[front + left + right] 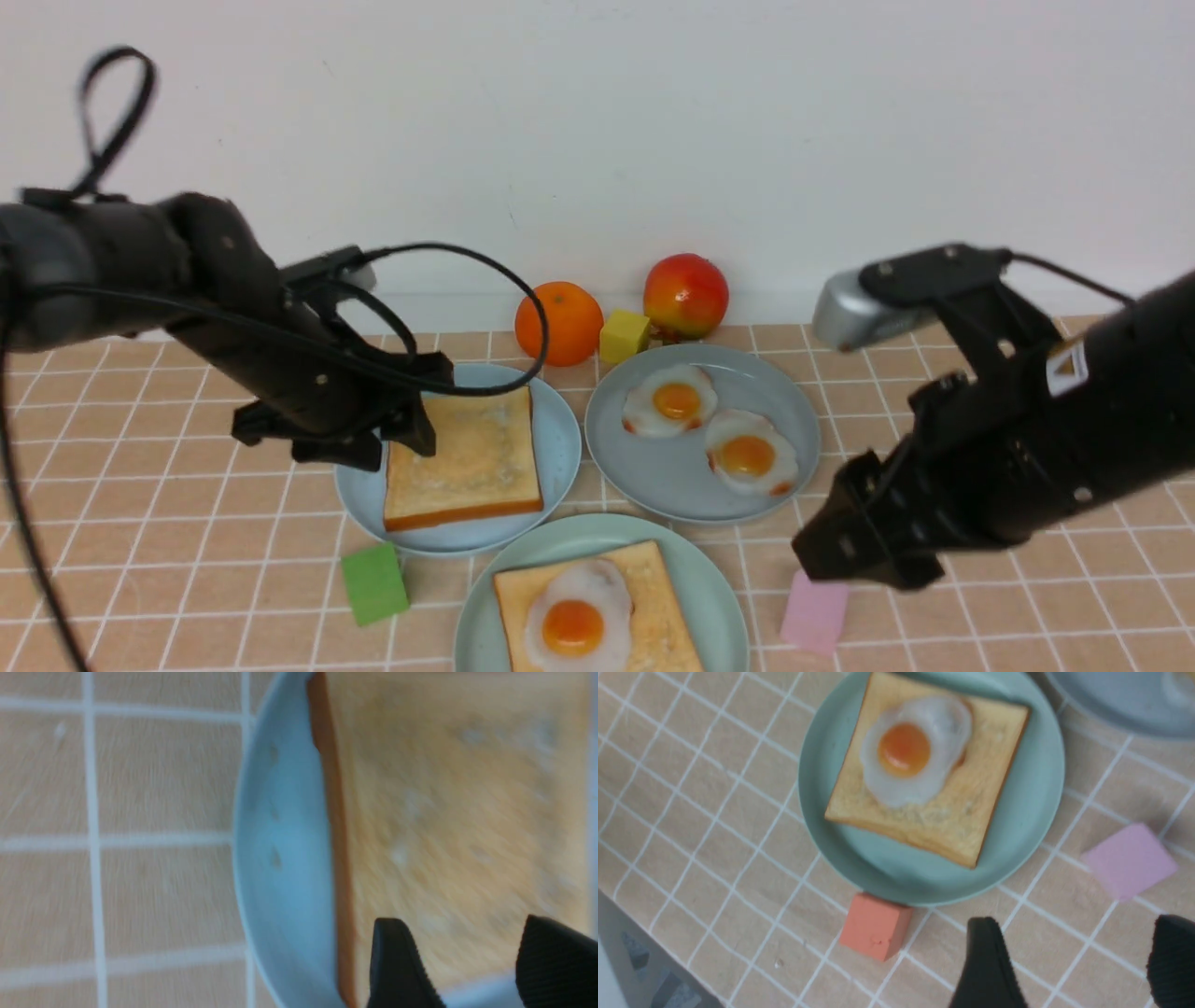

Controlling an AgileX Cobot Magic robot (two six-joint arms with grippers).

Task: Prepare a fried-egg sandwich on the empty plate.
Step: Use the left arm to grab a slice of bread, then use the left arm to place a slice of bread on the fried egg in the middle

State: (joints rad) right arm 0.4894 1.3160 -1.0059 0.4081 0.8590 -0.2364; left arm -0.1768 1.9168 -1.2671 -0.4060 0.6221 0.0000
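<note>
On the mint-green plate (724, 597) at the front lies one toast slice (658, 611) with a fried egg (574, 621) on top; the right wrist view shows the same plate (1036, 812), toast (971, 812) and egg (915, 751). A second toast slice (467, 457) lies on the sky-blue plate (560, 439). My left gripper (383, 446) hangs open over this slice's left edge; between its spread fingers I see toast (458, 812) and plate (285, 849), my left gripper (461, 921) holding nothing. My right gripper (845, 560) (1076, 921) is open and empty, right of the mint plate.
A grey-blue plate (794, 420) holds two more fried eggs (670, 399) (750, 455). An orange (558, 322), a yellow block (624, 336) and an apple (686, 294) stand at the back. A green block (373, 583), pink block (815, 611) and orange-red block (875, 926) flank the mint plate.
</note>
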